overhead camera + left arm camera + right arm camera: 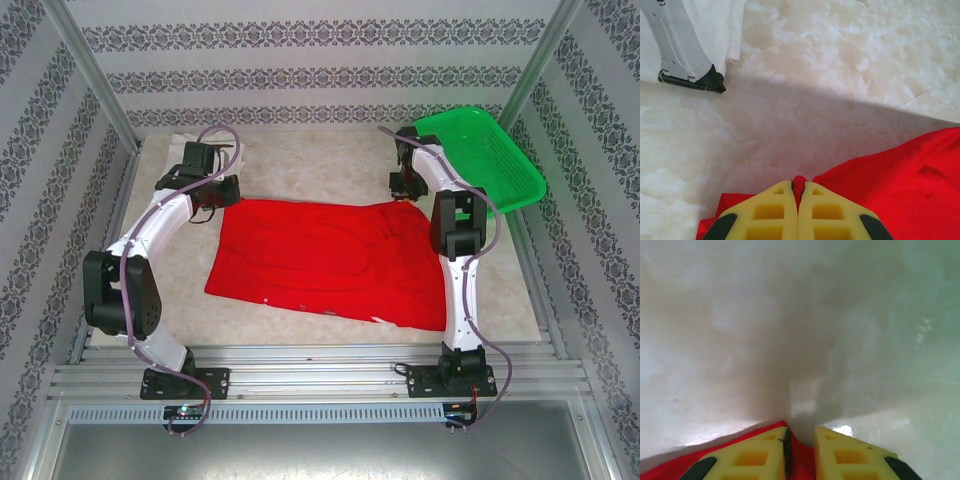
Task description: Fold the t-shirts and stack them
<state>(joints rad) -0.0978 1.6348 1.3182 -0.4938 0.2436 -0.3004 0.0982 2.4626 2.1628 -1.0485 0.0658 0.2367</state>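
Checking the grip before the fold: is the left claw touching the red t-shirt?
Touching. The left wrist view shows the left claw shut, an edge of the red t-shirt pinched between its fingers.

Seen from above, the surface is brightly and evenly lit, pale almost to washing out, with the red t-shirt strongly saturated and only faint, soft shadows beneath the arms. In the left wrist view a broad, soft-edged shadow slants across the surface just beyond the shirt, and focus is fair. The right wrist view is hazy and out of focus, tinged green, with small glare spots beside the right end effector.
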